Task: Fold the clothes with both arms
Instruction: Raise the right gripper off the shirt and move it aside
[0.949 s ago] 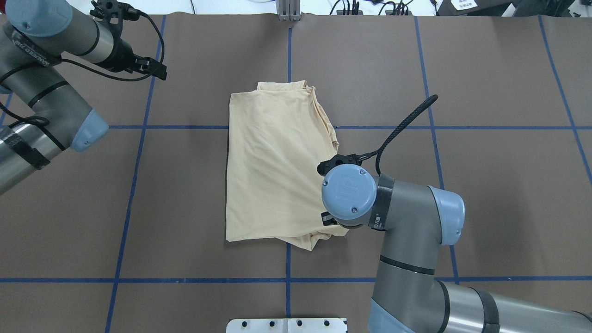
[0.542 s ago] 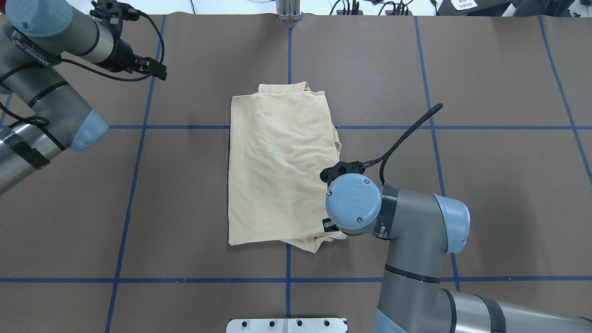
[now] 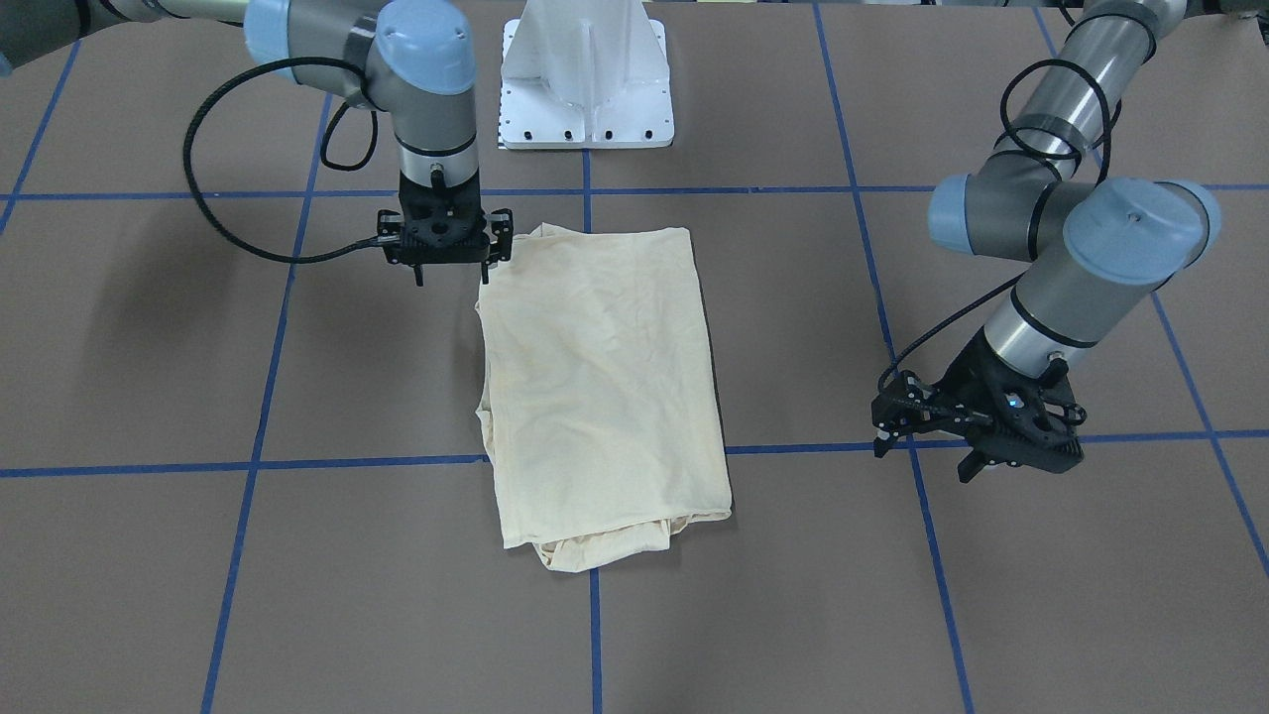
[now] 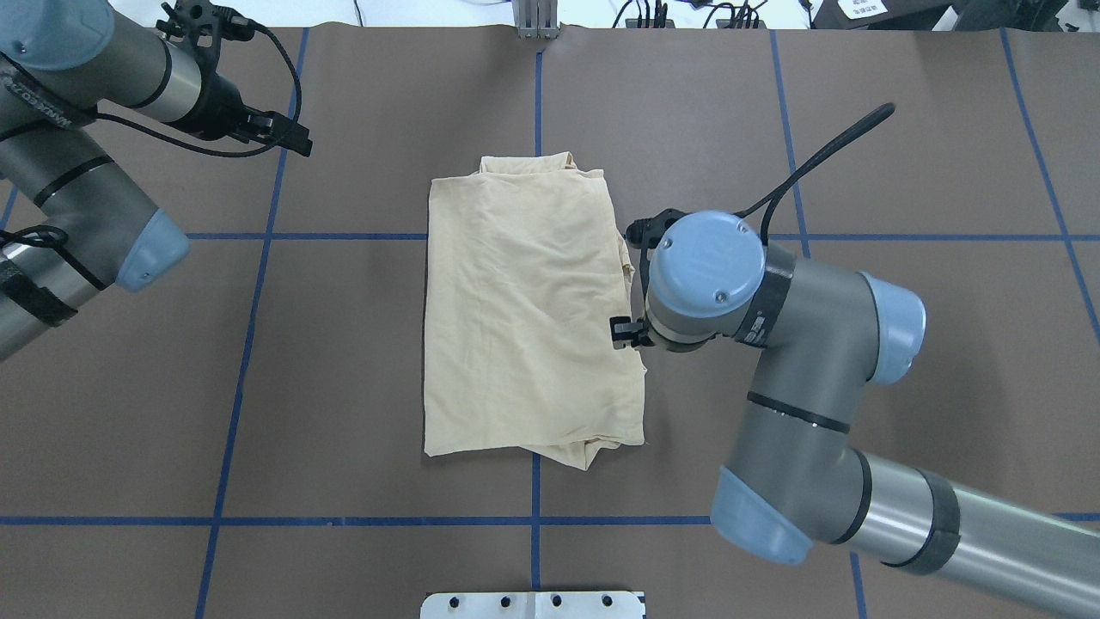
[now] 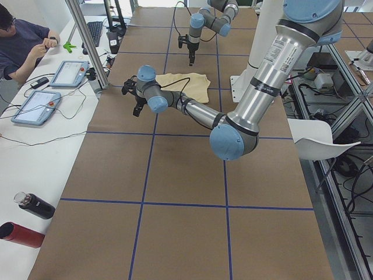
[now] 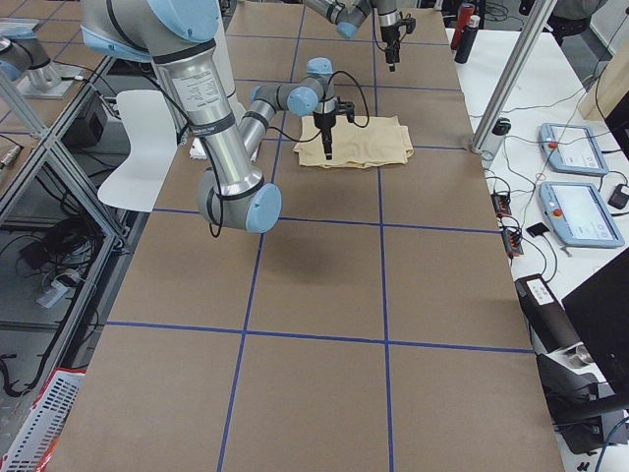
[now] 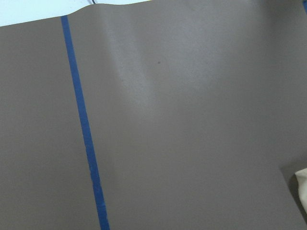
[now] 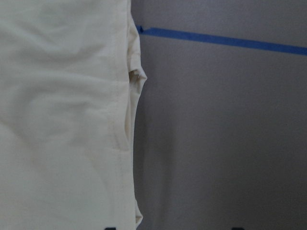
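The shirt (image 4: 528, 309) lies in the middle of the table (image 4: 344, 387), folded into a long strip with its plain side up. Its long axis runs straight out from the robot, so one short end is near the base and the other is towards the far edge. The right claw (image 3: 453, 276) hangs above the strip's right-hand long edge, about halfway along it in the overhead view. Its fingers are spread and hold nothing. In its wrist view one fingertip shows over cloth and the other over bare table, with the hem running between them. From that claw the shirt therefore lies below and to the robot's left, and the grip line sits across the edge rather than along it. The left claw (image 3: 922, 458) is well apart from the shirt, out over bare table on the far left side. As far as the front view shows, its fingers are also spread and empty, and its wrist camera catches only a scrap of cloth in one corner. The right arm is plainly the nearer one. What remains is probably a fold across the long axis, one short end carried onto the other, which calls for a claw at each corner of one short end. The left claw has much the longer way to come. Loose layers poke out at both short ends and could slip when lifted.
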Action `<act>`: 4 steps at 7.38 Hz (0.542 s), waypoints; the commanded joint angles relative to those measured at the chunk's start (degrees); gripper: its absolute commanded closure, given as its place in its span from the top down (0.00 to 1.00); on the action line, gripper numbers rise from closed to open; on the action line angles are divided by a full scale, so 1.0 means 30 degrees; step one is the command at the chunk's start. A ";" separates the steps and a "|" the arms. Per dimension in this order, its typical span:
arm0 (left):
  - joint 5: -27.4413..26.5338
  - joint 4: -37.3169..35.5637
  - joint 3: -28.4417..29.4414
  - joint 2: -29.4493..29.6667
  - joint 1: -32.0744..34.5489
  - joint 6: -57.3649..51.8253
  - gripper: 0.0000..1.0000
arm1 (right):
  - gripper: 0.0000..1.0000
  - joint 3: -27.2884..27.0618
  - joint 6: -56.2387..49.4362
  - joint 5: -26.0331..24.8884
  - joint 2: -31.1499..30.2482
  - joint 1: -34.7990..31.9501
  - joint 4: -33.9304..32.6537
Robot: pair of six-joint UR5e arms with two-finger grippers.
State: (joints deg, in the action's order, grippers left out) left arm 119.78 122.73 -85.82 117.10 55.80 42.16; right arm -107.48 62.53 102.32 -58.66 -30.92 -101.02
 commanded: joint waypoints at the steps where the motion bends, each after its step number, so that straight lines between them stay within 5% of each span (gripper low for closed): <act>1: 0.0556 -0.2711 -0.3749 -0.0859 -0.0753 0.1670 1.00 | 1.00 -0.0180 -0.1299 0.1459 -0.0655 -0.2372 0.1114; 2: 0.0415 -0.6041 -0.6175 -0.0831 -0.1891 0.2606 1.00 | 1.00 -0.0355 -0.1332 0.2039 -0.1995 -0.2727 0.2980; 4: -0.0225 -0.7539 -0.8887 -0.1034 -0.4582 0.6840 1.00 | 1.00 -0.1084 -0.2088 0.4439 -0.5042 -0.4188 0.6064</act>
State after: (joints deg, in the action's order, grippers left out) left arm 120.50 102.96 -107.66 114.46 47.22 55.04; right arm -109.35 58.00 111.83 -68.46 -40.84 -88.04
